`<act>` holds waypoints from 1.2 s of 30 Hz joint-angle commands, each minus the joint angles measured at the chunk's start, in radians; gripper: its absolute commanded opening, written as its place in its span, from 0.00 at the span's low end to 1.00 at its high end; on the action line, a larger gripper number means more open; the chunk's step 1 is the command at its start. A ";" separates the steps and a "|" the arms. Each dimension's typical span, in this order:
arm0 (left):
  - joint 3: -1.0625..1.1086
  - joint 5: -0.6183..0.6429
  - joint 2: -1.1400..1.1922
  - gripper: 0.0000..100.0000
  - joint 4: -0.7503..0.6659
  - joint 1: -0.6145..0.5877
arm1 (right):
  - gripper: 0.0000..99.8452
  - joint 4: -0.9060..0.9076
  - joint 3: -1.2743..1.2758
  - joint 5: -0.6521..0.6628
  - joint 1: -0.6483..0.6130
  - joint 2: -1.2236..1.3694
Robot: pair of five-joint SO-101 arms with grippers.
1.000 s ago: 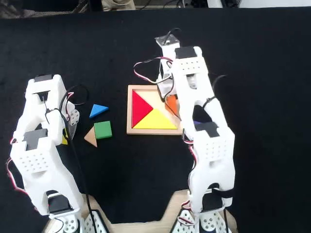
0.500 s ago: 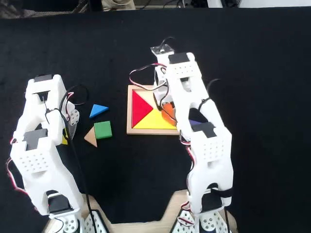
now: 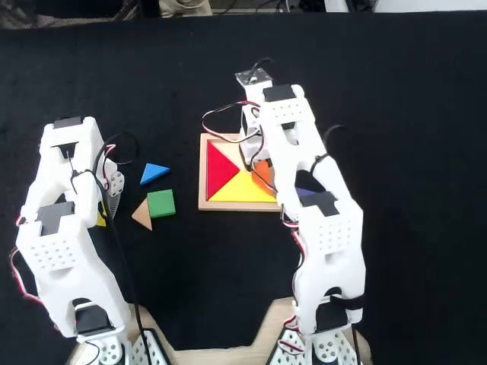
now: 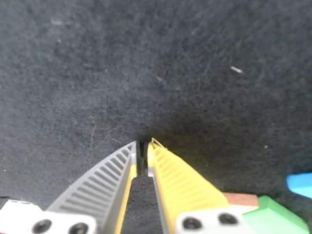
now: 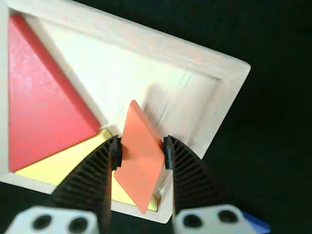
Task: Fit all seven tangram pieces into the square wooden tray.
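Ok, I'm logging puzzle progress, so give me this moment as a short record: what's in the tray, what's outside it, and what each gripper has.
in tray: red triangle and yellow triangle, flat in the wooden tray
held: orange parallelogram, over the tray beside the red and yellow pieces
right gripper: shut on the orange parallelogram
left gripper: shut, nothing in it, over the black cloth
outside tray: blue triangle, green square, tan triangle, on the cloth apart from the tray
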 commanded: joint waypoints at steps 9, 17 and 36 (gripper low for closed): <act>-0.027 0.003 0.003 0.06 -0.015 0.035 | 0.01 -0.011 -0.002 0.032 0.041 -0.016; -0.027 0.003 0.003 0.06 -0.015 0.036 | 0.24 0.044 -0.013 0.034 0.031 -0.021; -0.027 0.003 0.003 0.06 -0.015 0.036 | 0.04 0.031 -0.232 0.092 0.008 0.022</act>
